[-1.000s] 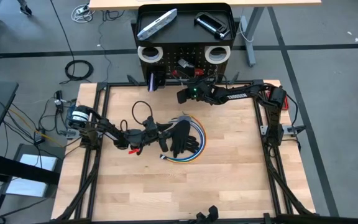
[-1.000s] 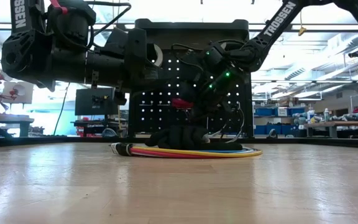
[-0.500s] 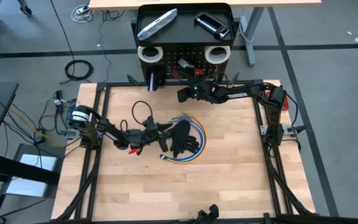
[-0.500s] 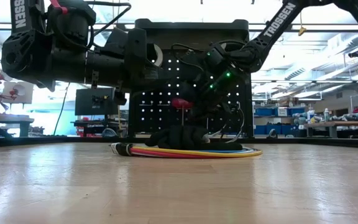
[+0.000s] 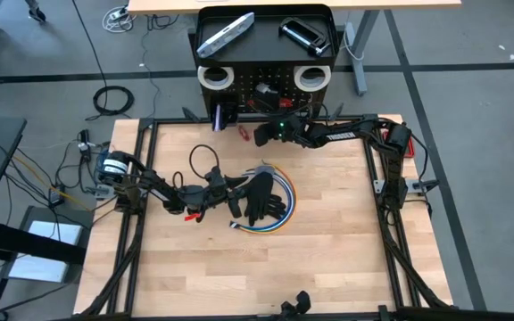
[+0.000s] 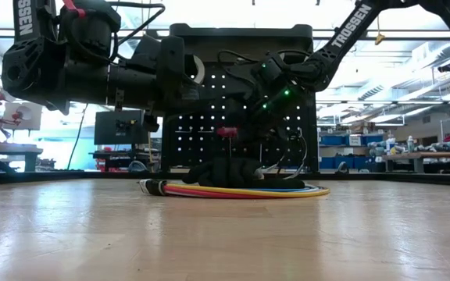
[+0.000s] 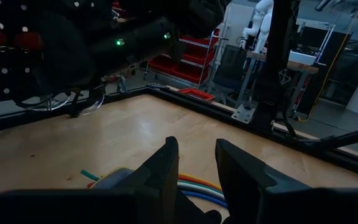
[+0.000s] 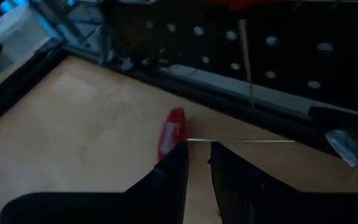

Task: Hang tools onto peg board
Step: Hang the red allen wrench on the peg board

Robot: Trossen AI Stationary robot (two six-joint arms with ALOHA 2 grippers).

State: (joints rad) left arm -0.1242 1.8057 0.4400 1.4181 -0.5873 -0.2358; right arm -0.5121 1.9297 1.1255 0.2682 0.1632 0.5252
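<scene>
The black peg board (image 5: 266,85) stands past the table's far edge. Its tray top holds the silver-grey flat bar (image 5: 226,34) and the black clamp (image 5: 303,34). Two white tape rolls (image 5: 213,76) (image 5: 309,77) and a purple-handled tool (image 5: 217,114) hang on its face. My right gripper (image 5: 259,136) (image 8: 198,149) is low by the far edge, fingers a narrow gap apart. A small red-handled tool (image 5: 242,134) (image 8: 169,134) is in the air just ahead of it. Another red-handled tool (image 6: 226,130) shows against the board. My left gripper (image 5: 236,198) (image 7: 197,155) waits open at mid-table. My right gripper's fingertips (image 8: 180,152) stand right at the red handle's near end (image 8: 164,152), and a thin bright shaft (image 8: 247,141) runs across just past them. I cannot tell whether they touch the tool. Bare wood shows in the gap between the fingers.
A black glove (image 5: 261,198) lies on a coil of coloured cables (image 5: 284,214) (image 6: 233,190) at mid-table, beside my left gripper. The table's black frame rail (image 8: 229,81) runs between my right gripper and the peg board. Bare wood stretches toward the near edge.
The small red-handled tool now shows in the air over the table just left of my right gripper, where the high view showed nothing red half a second ago. My right gripper has stayed nearly where it was.
</scene>
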